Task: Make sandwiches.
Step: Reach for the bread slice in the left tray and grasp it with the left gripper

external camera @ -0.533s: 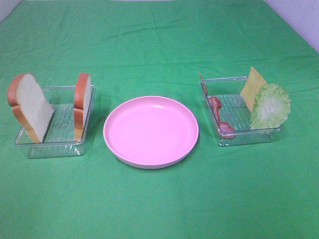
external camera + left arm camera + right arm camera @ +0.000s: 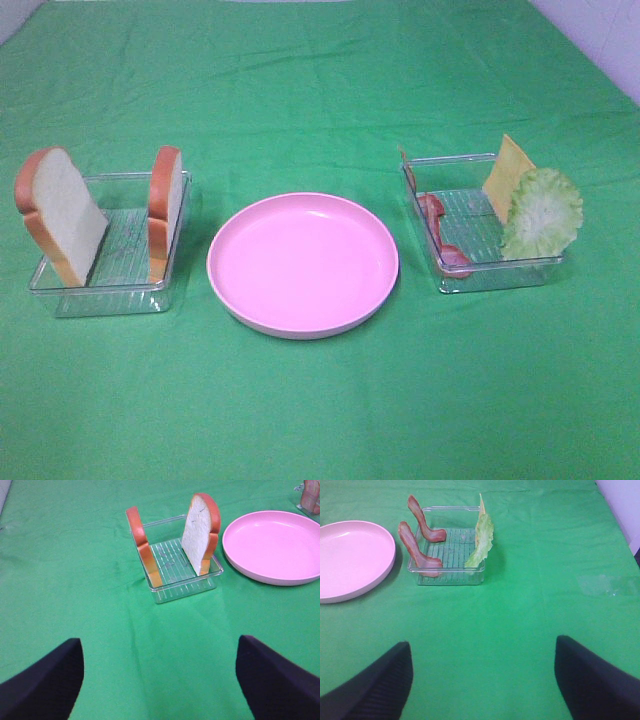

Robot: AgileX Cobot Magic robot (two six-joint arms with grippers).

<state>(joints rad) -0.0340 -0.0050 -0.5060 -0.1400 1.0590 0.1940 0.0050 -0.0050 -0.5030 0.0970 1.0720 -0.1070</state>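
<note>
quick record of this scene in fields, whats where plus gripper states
plate: pink plate, centre, nothing on it
left tray: two bread slices standing on edge, apart
right tray: bacon strips, cheese square, lettuce, all propped up
left gripper: open, holding nothing
right gripper: open, holding nothing
sandwich: not started

The green cloth (image 2: 320, 80) is matt and faintly creased. The pink plate (image 2: 302, 265) is smooth, slightly glossy plastic. The nine-o'clock tray (image 2: 110, 300) and three-o'clock tray (image 2: 500, 276) are clear ribbed plastic. The bread slices (image 2: 60, 215) look matt.
</note>
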